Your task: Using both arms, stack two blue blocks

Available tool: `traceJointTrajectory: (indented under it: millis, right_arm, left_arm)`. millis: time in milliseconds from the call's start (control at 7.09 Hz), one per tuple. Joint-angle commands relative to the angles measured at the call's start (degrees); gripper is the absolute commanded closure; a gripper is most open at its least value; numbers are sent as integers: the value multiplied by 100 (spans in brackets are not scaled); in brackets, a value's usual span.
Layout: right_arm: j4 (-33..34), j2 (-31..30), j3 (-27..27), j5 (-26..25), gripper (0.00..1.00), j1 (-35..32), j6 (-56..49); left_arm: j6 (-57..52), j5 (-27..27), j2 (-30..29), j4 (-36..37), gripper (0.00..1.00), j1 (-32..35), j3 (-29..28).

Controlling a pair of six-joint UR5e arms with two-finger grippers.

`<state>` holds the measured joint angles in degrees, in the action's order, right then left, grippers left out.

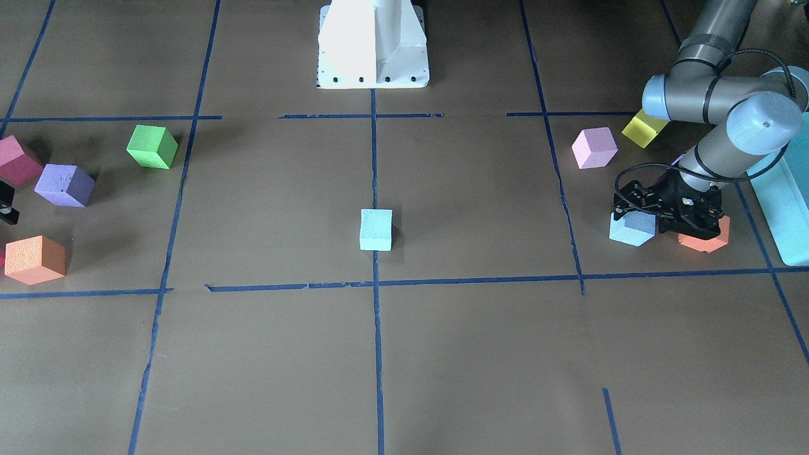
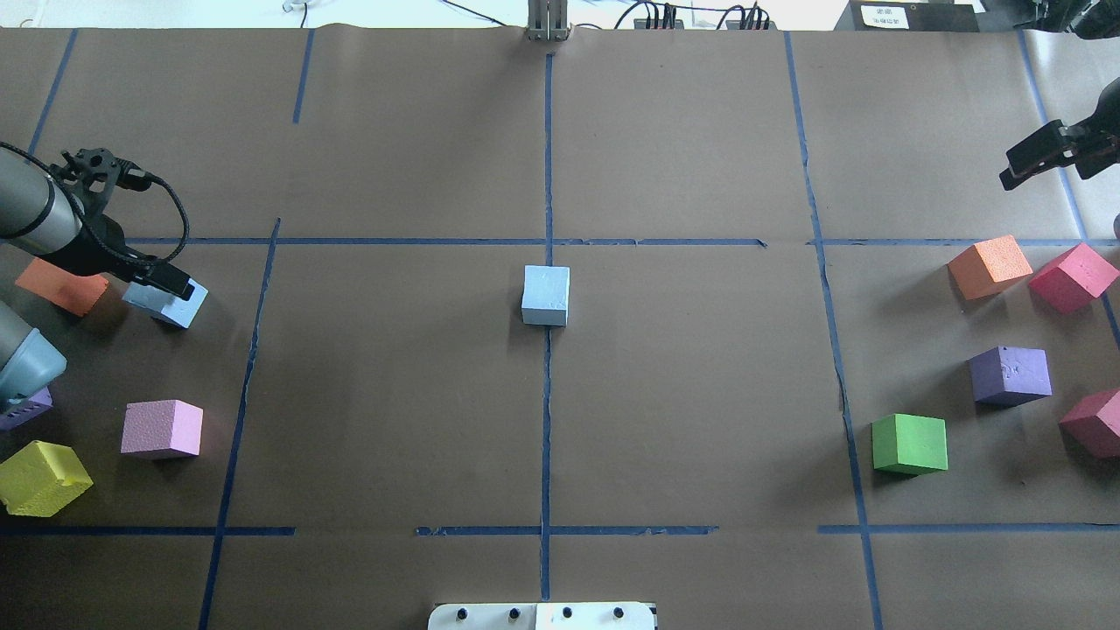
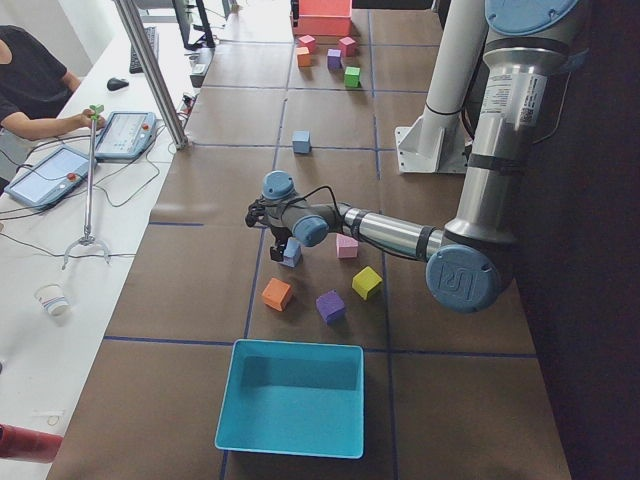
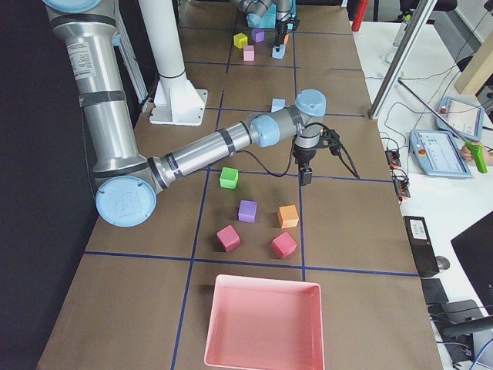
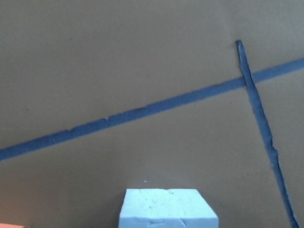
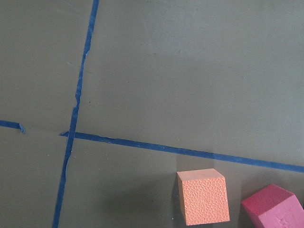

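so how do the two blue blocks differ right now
The centre blue block sits alone on the middle tape line, square to it; the left blue block lies turned, beside an orange block. The left gripper is down over the left blue block; nothing is near the centre blue block. Both are pale blue, equal-sized cubes.

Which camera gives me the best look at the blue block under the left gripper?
Exterior front-facing: the blue block shows two clear faces beside the left gripper. Overhead has the gripper across its top; exterior left shows it small; left wrist crops it.
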<state>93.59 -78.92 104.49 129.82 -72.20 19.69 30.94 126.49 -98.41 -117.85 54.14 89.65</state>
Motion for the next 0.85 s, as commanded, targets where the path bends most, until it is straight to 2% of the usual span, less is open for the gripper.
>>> traceJointTrajectory:
  millis: [0,141,282,423,564,705]
  right_arm:
    - [-16,-27,1,-18,0,-31,9]
    - [-17,-45,-16,-62,0,-23,26]
    - [-25,-54,-25,-71,0,-31,26]
    - [-25,-123,-42,-79,0,-23,26]
    - [-25,-141,-25,-62,0,-83,-26]
    - [-43,-272,36,-53,0,-101,-44]
  left_arm:
    - [-9,-2,15,16,0,-114,-18]
    - [-36,-11,15,-1,17,-114,17]
    - [-36,-11,24,7,50,-114,0]
    - [-45,-2,41,7,75,-88,60]
    - [-45,59,59,25,93,-27,235]
    - [-36,68,294,129,96,0,602]
